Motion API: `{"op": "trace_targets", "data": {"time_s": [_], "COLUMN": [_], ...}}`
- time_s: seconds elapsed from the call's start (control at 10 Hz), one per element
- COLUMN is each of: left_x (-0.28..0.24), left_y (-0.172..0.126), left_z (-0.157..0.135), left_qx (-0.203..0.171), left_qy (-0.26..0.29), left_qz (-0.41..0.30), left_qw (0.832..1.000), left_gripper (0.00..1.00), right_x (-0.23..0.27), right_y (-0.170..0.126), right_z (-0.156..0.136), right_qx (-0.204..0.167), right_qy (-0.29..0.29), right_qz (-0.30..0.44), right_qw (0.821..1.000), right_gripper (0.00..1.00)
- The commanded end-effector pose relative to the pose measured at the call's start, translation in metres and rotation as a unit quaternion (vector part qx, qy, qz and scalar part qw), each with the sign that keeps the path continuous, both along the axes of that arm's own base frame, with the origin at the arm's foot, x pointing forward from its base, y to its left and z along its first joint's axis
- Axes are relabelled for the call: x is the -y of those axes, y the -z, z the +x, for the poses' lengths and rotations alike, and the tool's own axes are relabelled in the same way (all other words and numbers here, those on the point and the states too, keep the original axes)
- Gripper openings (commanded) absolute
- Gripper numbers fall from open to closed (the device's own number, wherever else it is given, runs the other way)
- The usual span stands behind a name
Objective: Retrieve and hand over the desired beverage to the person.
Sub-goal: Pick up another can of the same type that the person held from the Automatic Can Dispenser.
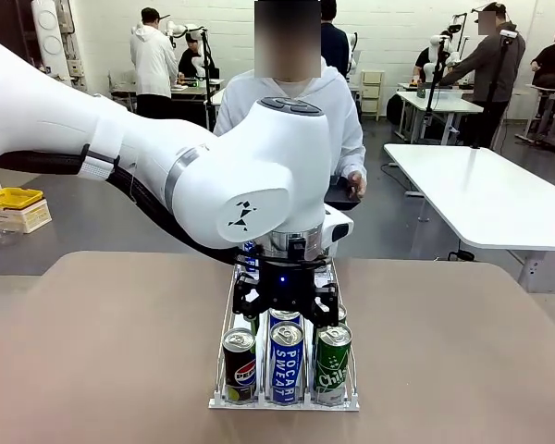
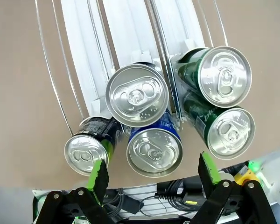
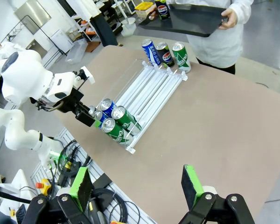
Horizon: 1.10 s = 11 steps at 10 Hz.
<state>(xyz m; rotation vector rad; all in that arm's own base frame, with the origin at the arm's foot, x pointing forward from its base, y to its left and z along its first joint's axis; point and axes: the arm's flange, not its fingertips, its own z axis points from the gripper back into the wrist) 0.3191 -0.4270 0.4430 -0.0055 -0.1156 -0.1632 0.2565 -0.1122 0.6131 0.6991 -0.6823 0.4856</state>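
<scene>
Showing Pepsi [image 1: 240,367], Pocari Sweat [image 1: 287,363], Chilsung [image 1: 332,366] labels

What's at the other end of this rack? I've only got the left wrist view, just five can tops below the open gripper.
Observer: Three more cans stand upright at the far end of the rack: one blue, one Pepsi, one green.
Operator: Is the person at that end?
Observer: Yes, the person stands just beyond it, holding a black tray over the table's edge.
Operator: Anything on the tray?
Observer: One can stands on it, near one end.
</scene>
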Motion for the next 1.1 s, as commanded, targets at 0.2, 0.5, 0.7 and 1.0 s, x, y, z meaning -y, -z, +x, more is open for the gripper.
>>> {"op": "trace_targets", "data": {"time_s": [0.2,0.5,0.7,1.0], "left_x": [0.0037,0.0044,0.0028,0.0031], "left_y": [0.0061,0.0069,0.0088,0.0091], "left_z": [0.0065,0.0100,0.0104,0.0109], "left_qx": [-0.007,-0.002,-0.009,-0.021], "left_qy": [-0.003,-0.009,-0.003,-0.008], "left_qz": [0.007,0.010,0.015,0.013], "left_qw": [1.000,1.000,1.000,1.000], "left_gripper": [1.00,1.00,0.53,0.00], "right_x": [-0.0010,-0.0010,-0.0010,-0.0010], "right_y": [0.0009,0.0009,0.0009,0.0009], "right_z": [0.0010,0.0010,0.0010,0.0010], "right_qx": [0.008,0.008,0.008,0.008], "right_qy": [-0.009,-0.009,-0.009,-0.009], "right_qz": [0.012,0.012,0.012,0.012], "right_qw": [1.000,1.000,1.000,1.000], "right_gripper": [1.00,1.00,1.00,1.00]}}
